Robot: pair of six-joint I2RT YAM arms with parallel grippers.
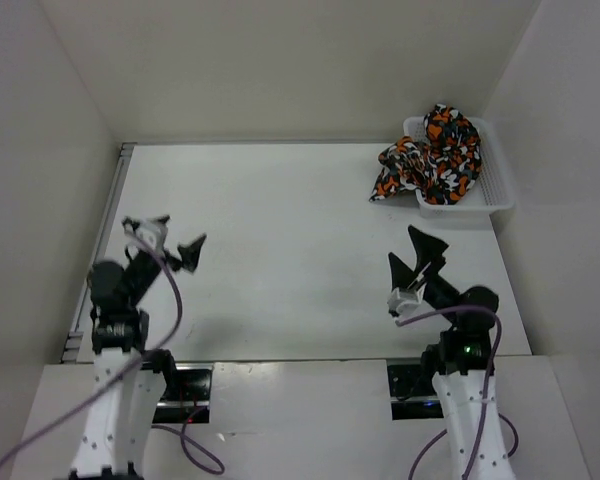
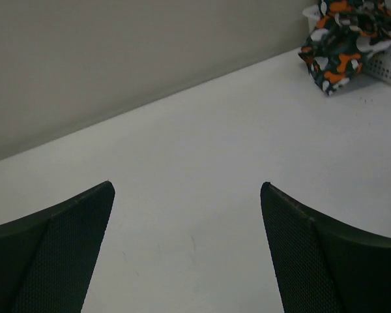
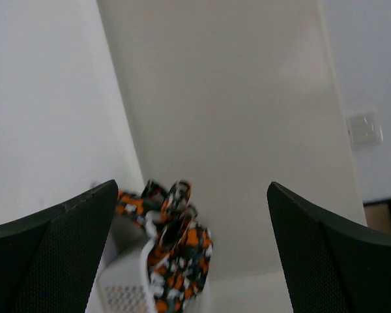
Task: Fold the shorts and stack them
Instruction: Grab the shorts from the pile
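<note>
Top external shows nothing folded yet: the shorts (image 1: 430,155) sit bunched in the basket (image 1: 500,198) at two o'clock (part spilling onto the table (image 1: 280,230)), with left gripper (image 1: 170,238) and right gripper (image 1: 412,258) spread wide, empty.

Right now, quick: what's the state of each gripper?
Left gripper: open, holding nothing.
Right gripper: open, holding nothing.

We look into a robotics lab cell: a white table (image 1: 280,260) boxed in by plain white panels (image 1: 280,60), with two cabled robot arms (image 1: 120,330) bolted at its near edge.
</note>
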